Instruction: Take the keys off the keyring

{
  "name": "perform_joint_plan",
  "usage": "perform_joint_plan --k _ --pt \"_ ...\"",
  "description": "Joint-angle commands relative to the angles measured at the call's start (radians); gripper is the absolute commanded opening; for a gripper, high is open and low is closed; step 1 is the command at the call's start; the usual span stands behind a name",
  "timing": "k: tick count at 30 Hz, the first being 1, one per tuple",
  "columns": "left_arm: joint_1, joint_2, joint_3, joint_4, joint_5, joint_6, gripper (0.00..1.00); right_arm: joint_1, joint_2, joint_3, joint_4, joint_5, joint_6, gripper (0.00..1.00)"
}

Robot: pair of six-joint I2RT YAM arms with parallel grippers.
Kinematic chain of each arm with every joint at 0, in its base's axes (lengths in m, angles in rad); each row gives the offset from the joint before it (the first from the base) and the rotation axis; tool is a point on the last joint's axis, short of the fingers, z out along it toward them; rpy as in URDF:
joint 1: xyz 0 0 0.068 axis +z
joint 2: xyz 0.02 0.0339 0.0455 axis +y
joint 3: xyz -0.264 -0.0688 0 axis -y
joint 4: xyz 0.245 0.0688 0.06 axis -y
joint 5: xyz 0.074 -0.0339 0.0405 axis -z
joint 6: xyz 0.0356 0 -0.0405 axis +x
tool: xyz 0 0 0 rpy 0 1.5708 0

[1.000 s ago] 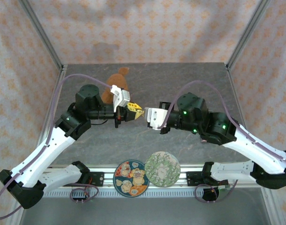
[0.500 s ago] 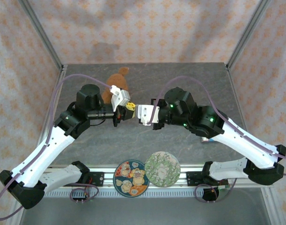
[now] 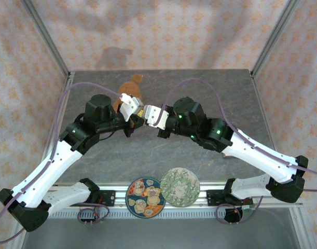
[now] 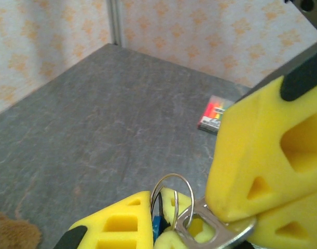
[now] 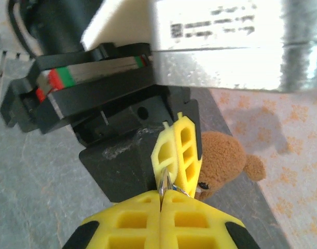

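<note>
The thin silver keyring (image 4: 171, 193) stands up between my left gripper's (image 4: 155, 210) yellow fingers, which are shut on it; something blue (image 4: 159, 228) sits in the same grip. A silver key (image 4: 212, 230) hangs on the ring by its square hole. My right gripper's yellow fingers (image 4: 262, 155) pinch that key from the right. In the right wrist view my right gripper (image 5: 162, 199) is shut on the metal, with the ring (image 5: 166, 185) just ahead and the left fingers (image 5: 179, 150) beyond. From above, the left gripper (image 3: 138, 116) and right gripper (image 3: 146, 112) meet above the table's middle.
A brown teddy bear (image 3: 128, 87) lies on the grey table (image 3: 200, 88) just behind the grippers, close to the left fingers (image 5: 225, 155). A small colourful box (image 4: 215, 114) lies on the table. Two round patterned plates (image 3: 146, 197) (image 3: 180, 187) sit at the near edge.
My right arm has swung left and back until its gripper met the left one at the keys. The left gripper has tipped slightly back toward the bear.
</note>
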Motion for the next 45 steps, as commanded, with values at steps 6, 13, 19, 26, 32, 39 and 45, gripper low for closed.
perform_joint_plan --k 6,13,19,26,32,39,45 --pt "-0.047 -0.025 -0.033 0.441 -0.067 -0.026 0.07 0.068 0.022 -0.164 0.291 -0.254 0.286 0.0" --pt "-0.046 -0.096 -0.109 0.444 -0.141 -0.028 0.37 -0.006 -0.018 -0.161 0.323 -0.232 0.404 0.0" --pt "-0.046 -0.154 -0.16 0.428 -0.192 -0.021 0.53 -0.062 -0.058 -0.198 0.381 -0.238 0.48 0.0" --pt "-0.046 -0.207 -0.193 0.4 -0.215 -0.024 0.59 -0.101 -0.077 -0.207 0.403 -0.243 0.534 0.0" --pt "-0.046 -0.248 -0.228 0.389 -0.25 -0.031 0.65 -0.137 -0.117 -0.21 0.407 -0.234 0.606 0.0" --pt "-0.046 -0.292 -0.28 0.39 -0.301 -0.042 0.7 -0.168 -0.141 -0.204 0.383 -0.174 0.672 0.0" --pt "-0.046 -0.345 -0.334 0.394 -0.35 -0.103 0.71 -0.239 -0.149 -0.209 0.385 -0.201 0.786 0.0"
